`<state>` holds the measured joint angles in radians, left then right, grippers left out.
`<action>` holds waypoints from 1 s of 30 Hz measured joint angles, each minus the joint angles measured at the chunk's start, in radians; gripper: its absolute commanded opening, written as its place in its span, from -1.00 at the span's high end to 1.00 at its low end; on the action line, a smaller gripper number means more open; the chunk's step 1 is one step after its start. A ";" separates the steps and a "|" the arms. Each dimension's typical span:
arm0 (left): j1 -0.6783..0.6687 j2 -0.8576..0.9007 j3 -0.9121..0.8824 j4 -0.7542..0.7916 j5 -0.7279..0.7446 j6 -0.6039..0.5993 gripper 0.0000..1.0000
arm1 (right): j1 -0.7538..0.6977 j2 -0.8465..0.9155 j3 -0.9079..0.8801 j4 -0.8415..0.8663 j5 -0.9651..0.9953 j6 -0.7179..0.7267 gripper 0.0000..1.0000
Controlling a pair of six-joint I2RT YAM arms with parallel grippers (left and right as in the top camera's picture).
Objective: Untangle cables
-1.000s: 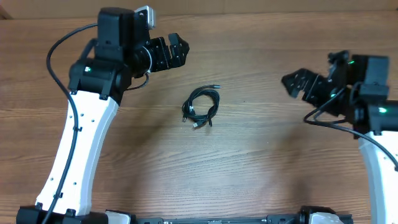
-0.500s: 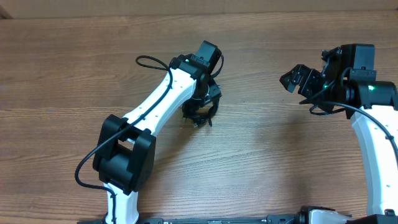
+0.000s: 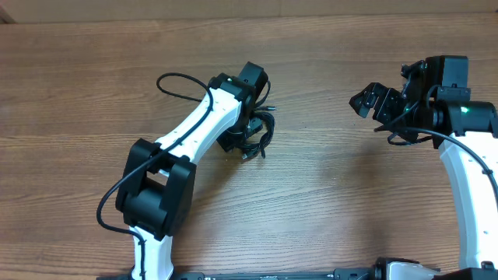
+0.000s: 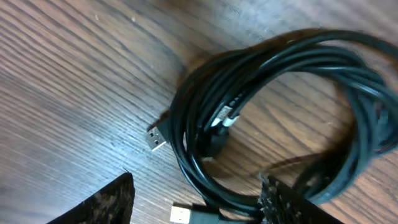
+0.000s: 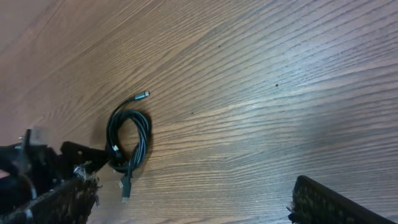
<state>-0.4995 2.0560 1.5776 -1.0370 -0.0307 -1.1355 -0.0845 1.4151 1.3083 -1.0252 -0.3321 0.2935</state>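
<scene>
The left gripper (image 4: pixel 196 185) is low over the cables (image 4: pixel 189 137), with its jaws partly apart and not closed on anything. Some cable (image 5: pixel 280 62) shows between the fingers. The coil lies just ahead of the fingertips, and one finger (image 4: pixel 298 205) overlaps a strand of it. A silver plug (image 4: pixel 157 137) sticks out of the coil just ahead of the other finger, and a second plug (image 4: pixel 180 214) lies between the two. The right gripper (image 5: pixel 196 186) stands wide and holds nothing. The cables are well ahead of it, on the bench.

Black cables (image 4: pixel 202 112), brown wood-grain table (image 4: pixel 74 74)
</scene>
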 measured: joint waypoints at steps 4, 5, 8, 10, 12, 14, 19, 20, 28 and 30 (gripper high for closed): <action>0.000 0.038 -0.021 0.000 0.032 -0.011 -0.18 | 0.000 0.000 0.000 -0.008 0.000 -0.003 -0.99; 0.000 0.041 -0.021 0.000 0.036 -0.011 -0.15 | 0.000 0.000 0.000 -0.008 0.000 -0.004 -0.99; 0.000 0.043 -0.021 0.003 0.043 -0.015 0.00 | 0.000 0.000 0.000 -0.009 0.000 -0.006 -0.99; 0.000 0.054 -0.021 0.008 0.046 -0.014 0.05 | 0.000 0.000 0.000 -0.007 0.000 -0.006 -1.00; 0.000 0.081 -0.021 0.009 0.046 -0.015 0.11 | 0.000 0.000 0.000 -0.007 0.000 -0.005 -1.00; 0.000 0.095 -0.021 0.008 0.048 -0.015 0.21 | 0.000 0.000 0.000 -0.006 0.000 -0.006 -1.00; 0.000 0.095 -0.021 0.027 0.048 -0.017 0.92 | 0.000 0.000 0.000 0.001 0.000 -0.006 -1.00; 0.000 0.093 -0.019 0.024 0.048 -0.017 0.92 | 0.000 0.000 0.000 0.003 0.000 -0.005 -1.00; 0.090 0.095 0.181 0.041 0.103 0.392 0.91 | 0.000 0.000 0.000 0.066 -0.132 -0.032 -0.99; 0.096 0.085 0.246 0.042 0.166 0.539 0.92 | 0.005 0.000 0.000 0.084 -0.180 -0.040 -0.99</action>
<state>-0.4038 2.1407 1.8236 -0.9955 0.1349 -0.5964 -0.0799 1.4151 1.3083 -0.9417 -0.5117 0.2539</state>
